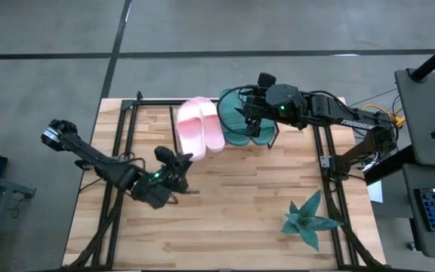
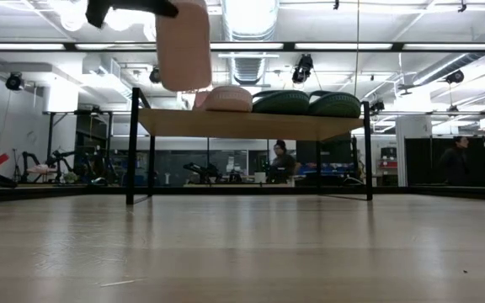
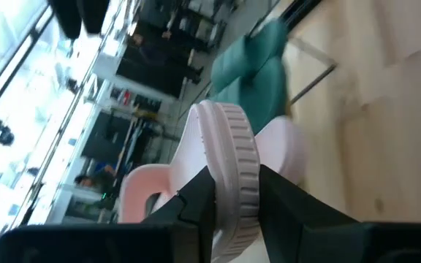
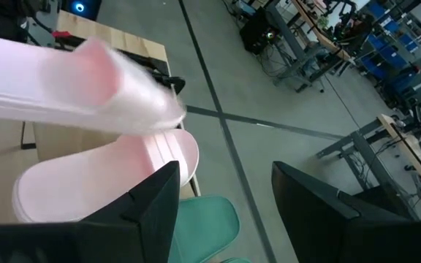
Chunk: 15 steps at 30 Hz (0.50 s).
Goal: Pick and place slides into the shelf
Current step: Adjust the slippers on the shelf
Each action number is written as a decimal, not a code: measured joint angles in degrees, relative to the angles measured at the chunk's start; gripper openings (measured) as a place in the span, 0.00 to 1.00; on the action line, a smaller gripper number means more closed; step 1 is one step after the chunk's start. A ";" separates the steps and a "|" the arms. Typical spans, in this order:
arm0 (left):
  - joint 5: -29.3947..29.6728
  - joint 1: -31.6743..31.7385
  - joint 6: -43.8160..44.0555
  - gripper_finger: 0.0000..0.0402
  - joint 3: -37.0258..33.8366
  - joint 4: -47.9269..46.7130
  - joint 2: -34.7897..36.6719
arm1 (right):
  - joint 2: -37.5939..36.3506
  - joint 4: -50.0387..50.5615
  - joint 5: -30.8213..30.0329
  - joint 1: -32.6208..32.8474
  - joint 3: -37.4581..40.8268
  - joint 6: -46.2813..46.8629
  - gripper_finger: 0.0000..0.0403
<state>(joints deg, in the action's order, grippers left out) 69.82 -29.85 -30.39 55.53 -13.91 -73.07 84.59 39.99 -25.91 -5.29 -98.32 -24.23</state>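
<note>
Slide [image 3: 229, 175] number two, the pink one, is clamped by its edge in the left end effector [image 3: 229, 208], up in the air just short of the shelf [image 2: 251, 124]. On the shelf: another pink slide [image 1: 211, 125], then both teal ones [image 1: 236, 121]. Right end effector [image 4: 225, 212] hangs open and empty above those. Thin grip, so it could twist out, or bump the parked pink one off.

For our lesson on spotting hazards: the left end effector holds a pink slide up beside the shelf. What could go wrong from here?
1. The left end effector pinches the raised pink slide by one end only, so it may swing or slip out.
2. Coming down, it could knock the shelved pink slide off the shelf.
3. The open right end effector hovers over the teal slides close by, so the arms might collide.
</note>
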 joint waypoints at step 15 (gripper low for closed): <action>7.50 -10.01 4.13 0.15 2.72 3.06 -4.47 | 0.01 0.02 -0.02 -0.01 0.00 0.20 0.52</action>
<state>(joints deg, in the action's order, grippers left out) 77.31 -39.87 -26.25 58.24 -10.85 -77.55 84.60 40.01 -25.93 -5.30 -98.32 -24.03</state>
